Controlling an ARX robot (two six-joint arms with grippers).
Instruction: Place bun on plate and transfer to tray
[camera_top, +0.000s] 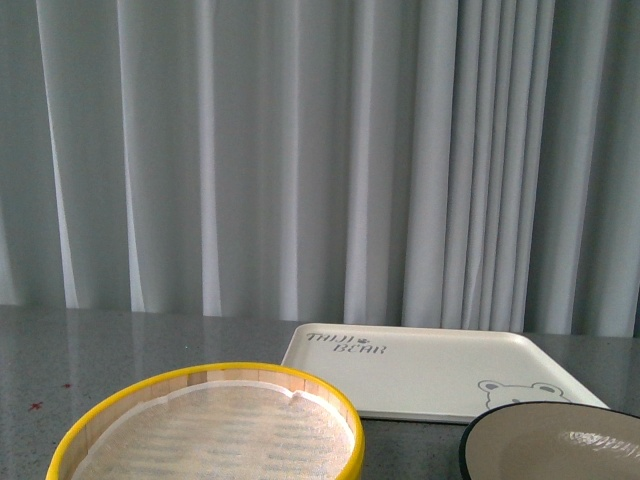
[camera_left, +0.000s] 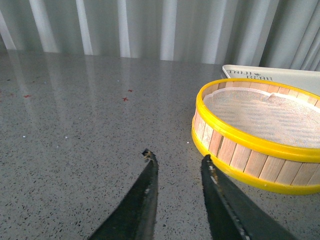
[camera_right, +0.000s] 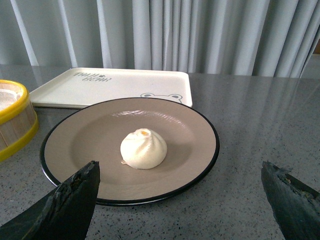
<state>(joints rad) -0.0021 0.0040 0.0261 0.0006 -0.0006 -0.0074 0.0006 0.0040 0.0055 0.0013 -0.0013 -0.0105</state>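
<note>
Bun (camera_right: 144, 148) sits near the middle of the plate (camera_right: 192, 127), which rests on the grey table (camera_right: 260, 115) at the near right, just in front of the tray (camera_right: 110, 85). The right gripper (camera_right: 179, 169) hangs before the plate, jaws spread wide and grasping nothing. The left gripper (camera_left: 177, 158) hovers over bare table near the yellow-rimmed steamer basket (camera_left: 250, 160), its fingers narrowly parted and empty.

Basket (camera_top: 210, 430) and tray (camera_top: 430, 375) hem the plate (camera_right: 75, 140); counter (camera_right: 260, 125) opposite the basket seems clear.
</note>
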